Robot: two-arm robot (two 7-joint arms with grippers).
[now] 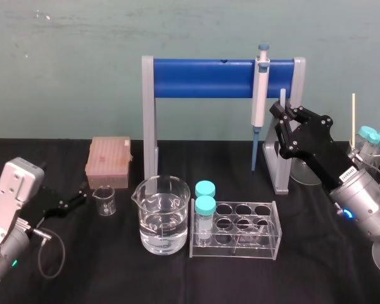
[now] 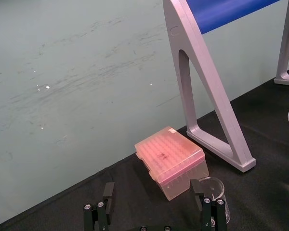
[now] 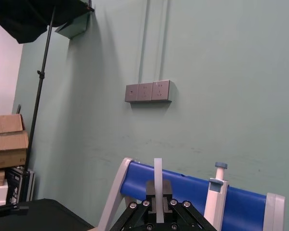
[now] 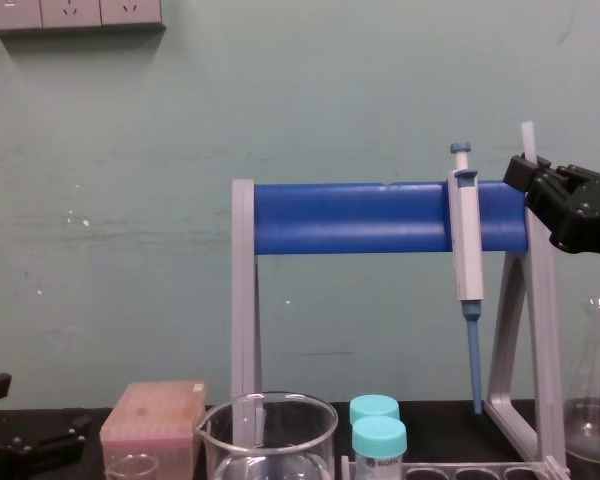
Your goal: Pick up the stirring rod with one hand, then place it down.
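Blue stand bar (image 1: 202, 78); pink tip box (image 1: 107, 163); teal vial caps (image 1: 205, 204); whitish stirring rod (image 1: 282, 96); black right hand (image 1: 285, 113).

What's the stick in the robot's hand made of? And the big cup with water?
The rod, pinched in the right gripper, looks milky and half see-through with a smooth finish: frosted glass or plastic, hard to tell which. The beaker is clear and shiny, with water showing through it: probably glass. The left gripper rests open on the table.
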